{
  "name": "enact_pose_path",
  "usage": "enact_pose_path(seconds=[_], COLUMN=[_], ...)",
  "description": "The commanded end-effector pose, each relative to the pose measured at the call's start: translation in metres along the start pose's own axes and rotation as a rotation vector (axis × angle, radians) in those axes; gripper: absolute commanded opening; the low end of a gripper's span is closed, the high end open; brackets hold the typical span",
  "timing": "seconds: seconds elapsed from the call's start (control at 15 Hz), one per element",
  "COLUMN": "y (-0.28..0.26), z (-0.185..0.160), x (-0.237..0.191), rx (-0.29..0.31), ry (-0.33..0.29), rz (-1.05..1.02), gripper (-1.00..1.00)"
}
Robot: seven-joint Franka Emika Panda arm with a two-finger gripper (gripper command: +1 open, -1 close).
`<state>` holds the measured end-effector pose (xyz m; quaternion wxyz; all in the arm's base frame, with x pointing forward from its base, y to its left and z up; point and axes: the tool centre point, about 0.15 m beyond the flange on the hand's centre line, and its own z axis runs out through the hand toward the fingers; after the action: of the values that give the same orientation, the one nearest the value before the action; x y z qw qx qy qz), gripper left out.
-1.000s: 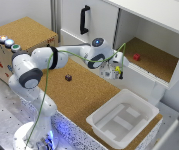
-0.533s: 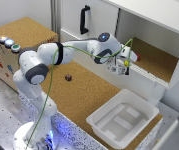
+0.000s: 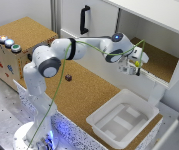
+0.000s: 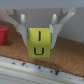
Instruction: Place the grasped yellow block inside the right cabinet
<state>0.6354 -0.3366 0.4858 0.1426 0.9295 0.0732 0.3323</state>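
The yellow block (image 4: 39,43) is pinched between the gripper (image 4: 38,31)'s 2 fingers so it can be carried into the right cabinet (image 3: 159,62).

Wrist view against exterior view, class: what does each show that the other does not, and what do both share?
Only the wrist view shows the letter U on the yellow block and a small red cube beside it on the cork. Only the exterior view shows the white tray, the black handle, a dark cube and the coloured buttons. Both show the end effector shut on the block at the right cabinet.
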Motion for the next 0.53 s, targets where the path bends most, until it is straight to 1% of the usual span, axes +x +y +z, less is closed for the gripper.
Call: enact_pose_path(seconds=[0.0,0.13,0.47], y=[0.04,0.038,0.015], z=[0.047,0.049,0.051], x=[0.025,0.024,0.043], rx=[0.265,0.288,0.315], ry=[0.006,0.013,0.022], rz=[-0.05,-0.037,-0.025], gripper=[-1.0,-1.0,-1.0])
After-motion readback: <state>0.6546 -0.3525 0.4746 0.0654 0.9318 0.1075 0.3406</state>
